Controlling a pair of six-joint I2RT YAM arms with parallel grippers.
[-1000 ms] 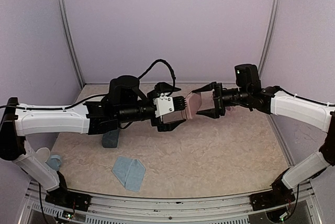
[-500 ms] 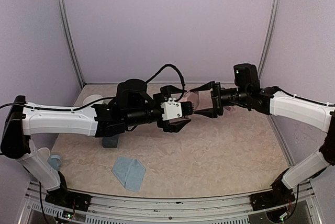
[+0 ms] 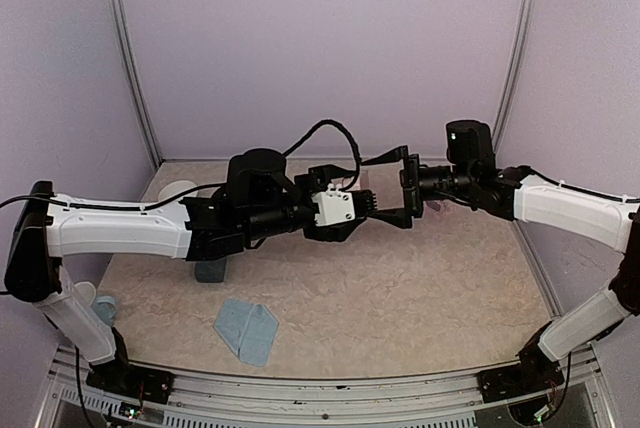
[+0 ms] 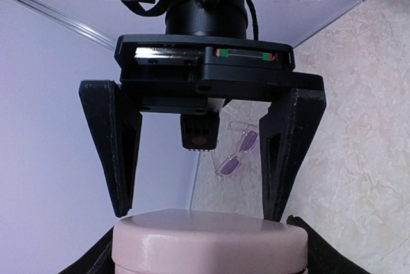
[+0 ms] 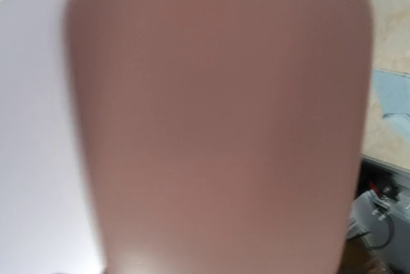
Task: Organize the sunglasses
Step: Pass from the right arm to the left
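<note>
Blue-grey case (image 3: 210, 270): lies on the counter (image 3: 420, 288), well to the left of the pink case (image 4: 210, 243), partly under the left arm.
Light-blue cloth (image 3: 245, 331): flat on the counter, left of the pink case and nearer the arm bases, close to the blue-grey case.
Left pincer (image 3: 362, 208): clenched on the pink case with a finger on either flank, holding it in the air above the counter.
Pink case: aloft between the two pincers, its far end turned toward the right one. In the right wrist view it fills nearly the whole picture, blurred.
Right pincer (image 4: 200, 213): released, jaws spread wide, the tips standing either side of the pink case's far end.
Sunglasses (image 4: 228, 166): a pale clear-framed pair with purplish-pink lenses lies on the counter beyond the pink case, past the right pincer and near the back wall. Neither pincer touches it.
</note>
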